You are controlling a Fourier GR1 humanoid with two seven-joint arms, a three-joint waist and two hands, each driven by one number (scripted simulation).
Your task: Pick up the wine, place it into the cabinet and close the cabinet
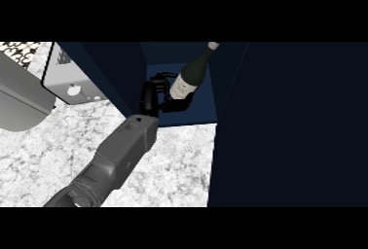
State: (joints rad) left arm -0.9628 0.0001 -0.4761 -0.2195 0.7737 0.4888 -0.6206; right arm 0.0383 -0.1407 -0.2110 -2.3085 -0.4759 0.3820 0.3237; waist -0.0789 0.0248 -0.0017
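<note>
White-and-grey speckled stone counter (179,160) fills the lower left of the head view; above and to the right of it stands a dark navy-blue cabinet (287,121), whose broad front panel covers the right half of the scene. Between that panel and a second dark panel at the left, a narrow opening shows the cabinet's blue interior (205,104). Within this opening is the dark glass wine bottle (191,73), tilted so that its neck points up and to the right; its pale cap lies at the top edge of the scene, its shoulder tapers smoothly, and a cream paper label with faint print wraps the body. The bottle's lower end is hidden behind the hand, so whether it rests on the cabinet floor cannot be told. A single grey forearm (119,155) rises from the lower edge at left of centre and ends in a black hand (159,95) at the cabinet's opening. Its fingers and thumb are curled round the lower body of the bottle, just below the label. Which arm this is cannot be told for certain; it enters on the left side. At upper left, on the counter, stand a light grey box-shaped appliance with a round knob (72,78) and a plain grey slab (22,102).
</note>
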